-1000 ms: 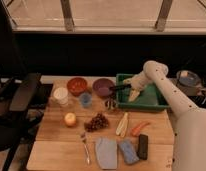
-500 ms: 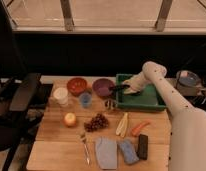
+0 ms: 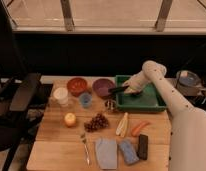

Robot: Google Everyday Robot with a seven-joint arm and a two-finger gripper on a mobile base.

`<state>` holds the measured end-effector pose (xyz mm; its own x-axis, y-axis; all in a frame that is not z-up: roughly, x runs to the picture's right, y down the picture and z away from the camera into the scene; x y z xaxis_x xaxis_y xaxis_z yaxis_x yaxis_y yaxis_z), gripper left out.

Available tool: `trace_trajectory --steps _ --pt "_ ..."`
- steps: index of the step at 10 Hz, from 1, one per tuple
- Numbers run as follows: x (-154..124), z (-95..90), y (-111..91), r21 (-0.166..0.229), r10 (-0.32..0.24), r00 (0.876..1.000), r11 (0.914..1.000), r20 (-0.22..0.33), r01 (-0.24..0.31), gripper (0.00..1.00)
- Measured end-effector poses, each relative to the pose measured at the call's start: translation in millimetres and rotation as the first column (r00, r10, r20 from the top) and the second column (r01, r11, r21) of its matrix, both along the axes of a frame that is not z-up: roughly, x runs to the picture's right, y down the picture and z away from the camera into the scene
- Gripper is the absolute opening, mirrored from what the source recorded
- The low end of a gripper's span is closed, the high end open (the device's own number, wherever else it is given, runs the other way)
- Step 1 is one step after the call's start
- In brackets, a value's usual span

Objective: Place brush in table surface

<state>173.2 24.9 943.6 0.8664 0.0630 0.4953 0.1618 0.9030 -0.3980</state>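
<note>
My gripper [image 3: 125, 90] reaches down into the green bin [image 3: 141, 104] at the table's back right, arm coming in from the right. It is shut on a slim dark handle that sticks out to the left, which I take for the brush [image 3: 117, 90]; its bristle head is hidden by the gripper. The table surface [image 3: 56, 145] is light-brown wood planks, spreading in front of and left of the bin.
Left of the bin stand a purple bowl [image 3: 102, 86], a red bowl [image 3: 77, 85], a white cup [image 3: 61, 95] and a blue cup [image 3: 85, 99]. Nearer lie an apple [image 3: 70, 119], grapes [image 3: 97, 121], banana [image 3: 123, 124], carrot [image 3: 140, 128], fork [image 3: 86, 148], cloth [image 3: 106, 152], sponge [image 3: 128, 151] and black block [image 3: 142, 146].
The gripper has stayed low in the green bin and its fingers have shut around the dark handle. The arm has barely moved.
</note>
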Motion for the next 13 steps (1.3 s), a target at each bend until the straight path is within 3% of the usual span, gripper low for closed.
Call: trace_trajectory --steps 13 --pt "3.9 -0.6 1.6 -0.003 -0.001 1.000 1.0000 -0.004 0.001 0.00"
